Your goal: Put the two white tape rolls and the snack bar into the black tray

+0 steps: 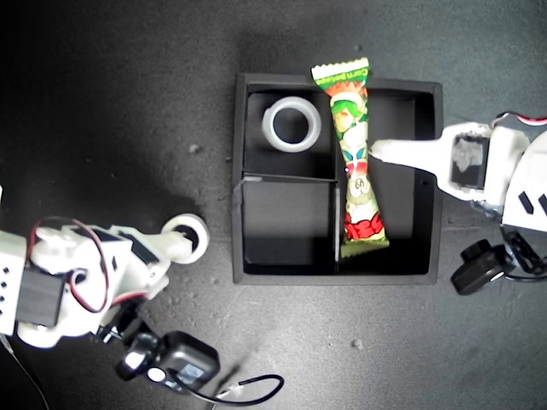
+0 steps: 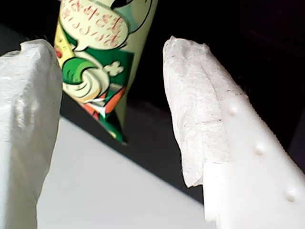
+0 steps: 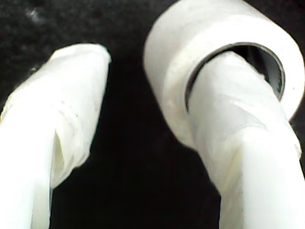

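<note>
Currently my second hand [image 3: 143, 138] is spread, one finger [image 3: 248, 143] threaded through the outside tape roll [image 1: 186, 237]; the black tray [image 1: 238, 213] lies toward the exterior view's right.

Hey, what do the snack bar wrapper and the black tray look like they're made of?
The snack bar wrapper looks like thin glossy plastic film: it catches highlights, carries printed colour art, and its ends are crimped. The black tray looks like matte black card or rigid plastic; its thin flat walls and dividers show almost no shine, so I can't tell which.
</note>
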You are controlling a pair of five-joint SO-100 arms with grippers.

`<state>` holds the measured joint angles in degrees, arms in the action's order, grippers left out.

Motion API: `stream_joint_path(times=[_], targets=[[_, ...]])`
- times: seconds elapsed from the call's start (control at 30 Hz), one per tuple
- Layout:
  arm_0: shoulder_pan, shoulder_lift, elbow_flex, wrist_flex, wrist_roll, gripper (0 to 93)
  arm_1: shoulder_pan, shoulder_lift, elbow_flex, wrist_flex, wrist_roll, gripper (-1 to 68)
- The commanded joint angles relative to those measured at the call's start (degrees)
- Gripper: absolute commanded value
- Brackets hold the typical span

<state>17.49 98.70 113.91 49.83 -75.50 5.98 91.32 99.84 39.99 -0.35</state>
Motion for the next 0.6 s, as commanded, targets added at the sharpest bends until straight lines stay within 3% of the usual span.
stream_joint_path(times=[0.0, 0.3, 0.47, 0.57], targets=[[-0.1, 0.4, -0.3, -0.8, 0.0, 12.7, -0.9, 0.5, -2.8, 1.7, 0.1, 13.9], [-1.2, -4.6, -0.6, -4.2, 0.8, 13.1, -3.1, 1.2, -9.6, 7.5, 1.5, 11.2], [-2.5, -7.6, -1.2, -4.2, -0.1, 6.5, -2.8, 1.3, -17.9, 16.2, 15.5, 0.0], [-3.6, -7.1, -1.1, -3.6, 0.4, 2.3, -2.3, 2.0, -21.4, 22.6, 28.8, 0.0]])
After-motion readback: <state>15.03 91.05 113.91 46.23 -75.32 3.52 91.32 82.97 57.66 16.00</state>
